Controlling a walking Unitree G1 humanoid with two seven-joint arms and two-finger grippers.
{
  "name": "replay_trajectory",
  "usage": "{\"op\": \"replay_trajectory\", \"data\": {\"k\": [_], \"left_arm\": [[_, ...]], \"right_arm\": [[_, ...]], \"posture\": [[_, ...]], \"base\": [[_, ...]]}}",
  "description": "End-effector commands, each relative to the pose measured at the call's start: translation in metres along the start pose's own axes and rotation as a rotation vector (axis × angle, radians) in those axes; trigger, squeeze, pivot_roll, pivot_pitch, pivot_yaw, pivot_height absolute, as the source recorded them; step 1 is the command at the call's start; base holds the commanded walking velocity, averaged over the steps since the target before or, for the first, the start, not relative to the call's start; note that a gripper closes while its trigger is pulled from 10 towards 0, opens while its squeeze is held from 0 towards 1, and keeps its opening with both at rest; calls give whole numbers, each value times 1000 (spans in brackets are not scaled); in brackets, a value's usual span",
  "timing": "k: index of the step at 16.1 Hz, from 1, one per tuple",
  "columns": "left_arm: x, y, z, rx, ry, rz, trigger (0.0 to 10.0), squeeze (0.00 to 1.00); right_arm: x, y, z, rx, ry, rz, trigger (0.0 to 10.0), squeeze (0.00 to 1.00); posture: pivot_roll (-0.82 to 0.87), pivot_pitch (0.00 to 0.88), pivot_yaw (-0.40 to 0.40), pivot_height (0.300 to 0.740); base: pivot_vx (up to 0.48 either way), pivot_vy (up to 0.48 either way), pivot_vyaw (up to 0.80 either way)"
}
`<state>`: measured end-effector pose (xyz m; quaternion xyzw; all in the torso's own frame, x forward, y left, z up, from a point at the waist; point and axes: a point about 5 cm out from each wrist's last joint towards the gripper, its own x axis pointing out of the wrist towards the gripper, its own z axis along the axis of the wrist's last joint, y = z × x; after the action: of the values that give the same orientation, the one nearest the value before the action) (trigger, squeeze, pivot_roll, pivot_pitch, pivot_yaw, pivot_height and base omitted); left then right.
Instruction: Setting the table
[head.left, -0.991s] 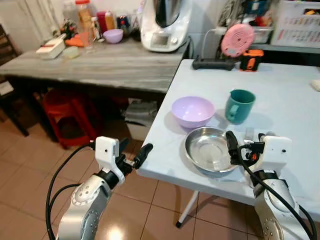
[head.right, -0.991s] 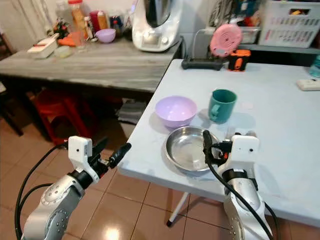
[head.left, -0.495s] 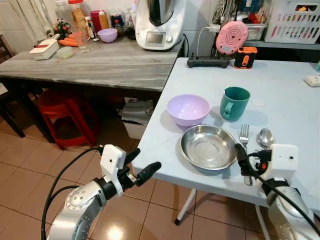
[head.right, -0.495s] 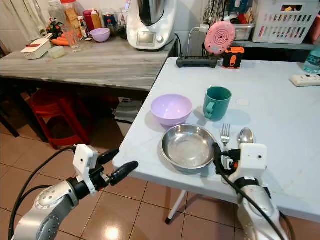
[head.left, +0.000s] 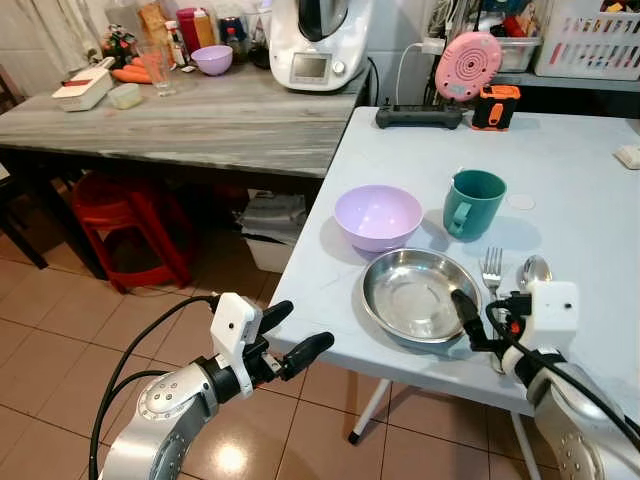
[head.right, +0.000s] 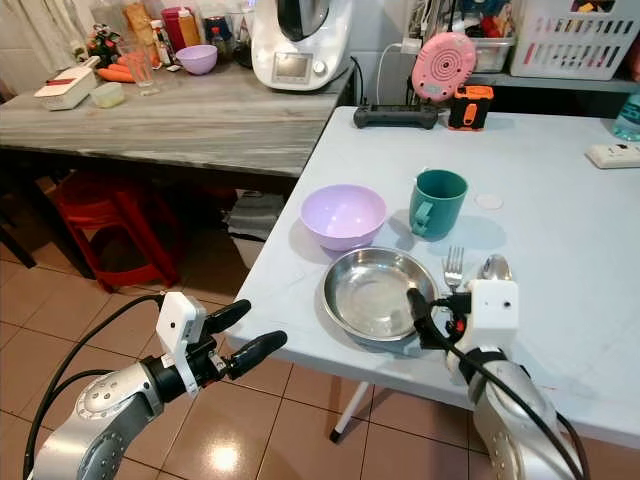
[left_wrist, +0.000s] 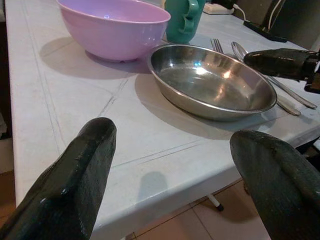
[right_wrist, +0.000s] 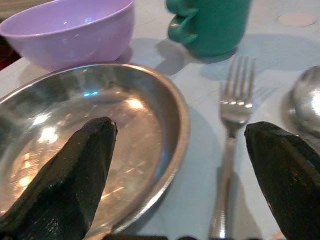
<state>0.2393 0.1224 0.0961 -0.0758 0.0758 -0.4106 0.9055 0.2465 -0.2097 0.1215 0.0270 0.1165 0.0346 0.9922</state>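
While the right end effector (head.left: 470, 325) hovers wide open and empty at the desk's near edge, the thin, slippery steel fork (head.left: 491, 272) beside the round steel plate (head.left: 420, 296) needs pinching mid-handle.

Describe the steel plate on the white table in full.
The steel plate is a round, shallow dish of shiny metal with a raised rim, empty and right way up. It lies flat near the white table's front edge, just in front of the purple bowl and teal mug, with a fork beside it. The right claw hangs open above its rim, one finger over the dish, one past the fork. Nothing grips it.
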Motion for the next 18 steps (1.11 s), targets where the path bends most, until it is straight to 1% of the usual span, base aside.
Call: {"op": "replay_trajectory", "data": {"k": [1,7,8,9,10,11,12,13,14,16,17,18], "left_arm": [[-2,1,3,34,0,0,10000,0],[-1,-1,3,47,1,-12,10000,0],[0,-1,3,49,0,-13,10000,0],[0,-1,2,52,-1,-14,10000,0],[0,-1,2,52,-1,-14,10000,0],[0,-1,1,52,0,-16,10000,0],[0,-2,1,53,0,-18,10000,0],[0,-2,1,54,-1,-18,10000,0],[0,-2,1,56,-2,-16,10000,0],[-1,-2,1,58,-2,-17,10000,0],[-1,-2,0,58,-1,-18,10000,0],[-1,-2,0,58,-1,-19,10000,0]], "right_arm": [[2,3,0,13,19,27,10000,0],[8,9,-5,38,78,100,10000,0],[9,9,-5,46,82,105,5333,0],[11,10,-6,50,88,112,3255,0],[12,11,-7,44,88,117,3412,0],[14,12,-7,42,88,123,2196,0],[17,14,-8,50,92,128,588,0],[17,15,-9,53,93,128,118,0],[18,16,-9,64,100,129,78,0],[17,17,-10,70,109,127,353,0],[18,16,-11,69,110,127,353,0],[18,15,-12,91,115,115,118,0]], "posture": [[-107,47,81,740],[-104,51,76,740],[-104,51,76,740],[-104,51,76,740],[-105,55,77,740],[-105,55,77,740],[-105,55,77,740],[-103,58,77,740],[-103,58,77,740],[-101,61,76,740],[-101,61,76,740],[-101,61,76,740]], "base": [[0,0,0],[0,0,0],[0,0,0],[0,0,0],[0,0,0],[0,0,0],[0,0,0],[0,0,0],[0,0,0],[0,0,0],[0,0,0],[0,0,0]]}}
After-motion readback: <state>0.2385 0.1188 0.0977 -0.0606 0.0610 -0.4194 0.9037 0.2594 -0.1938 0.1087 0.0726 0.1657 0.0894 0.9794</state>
